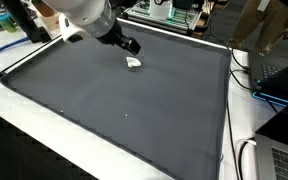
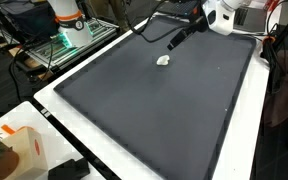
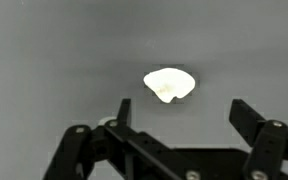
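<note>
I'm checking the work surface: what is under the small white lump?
The white lump lies on the dark grey mat, which is bare all round it. The patch right beneath it is covered, so anything there cannot be seen.

— Where does the small lump (image 3: 170, 84) lie?
— On the mat (image 3: 44, 50), just ahead of the gripper (image 3: 180, 108), in line with the gap between its fingers, touching neither.
— And around the gripper?
— Mat on every side.
</note>
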{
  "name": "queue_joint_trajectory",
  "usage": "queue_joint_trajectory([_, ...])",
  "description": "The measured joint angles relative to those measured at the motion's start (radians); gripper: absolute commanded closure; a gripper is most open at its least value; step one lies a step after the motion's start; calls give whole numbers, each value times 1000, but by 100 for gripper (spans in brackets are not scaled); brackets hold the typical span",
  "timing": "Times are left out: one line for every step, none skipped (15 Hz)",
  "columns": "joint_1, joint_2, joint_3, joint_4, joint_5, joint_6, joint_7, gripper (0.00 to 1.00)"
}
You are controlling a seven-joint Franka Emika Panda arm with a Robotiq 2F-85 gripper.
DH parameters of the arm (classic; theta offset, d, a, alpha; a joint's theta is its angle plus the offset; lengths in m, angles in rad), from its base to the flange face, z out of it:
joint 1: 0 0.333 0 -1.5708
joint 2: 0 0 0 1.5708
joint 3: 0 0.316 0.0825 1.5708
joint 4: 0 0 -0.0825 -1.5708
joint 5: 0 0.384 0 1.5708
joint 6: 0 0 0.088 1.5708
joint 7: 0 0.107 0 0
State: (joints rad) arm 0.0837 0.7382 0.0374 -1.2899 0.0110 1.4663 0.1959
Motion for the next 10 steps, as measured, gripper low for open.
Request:
queue_joint_trajectory([0, 0, 0, 5, 0, 3, 0, 0])
queue_joint_trajectory([1, 1, 0, 10, 0, 6, 0, 0])
queue_joint_trajectory([2, 3, 0, 16, 0, 10, 0, 0])
queue_joint_trajectory([3, 7, 0, 24, 0, 12, 0, 0])
queue_joint_trajectory([4, 16, 0, 35, 0, 15, -2, 0])
queue_joint_trajectory([6, 25, 0, 45, 0, 19, -4, 0])
queue_joint_trajectory([7, 37, 0, 57, -1, 22, -6, 0])
queue_joint_trajectory([8, 49, 0, 67, -1, 26, -8, 0])
queue_joint_trajectory([8, 63, 0, 80, -1, 28, -9, 0])
queue_joint_trajectory([8, 77, 0, 91, -1, 29, -12, 0])
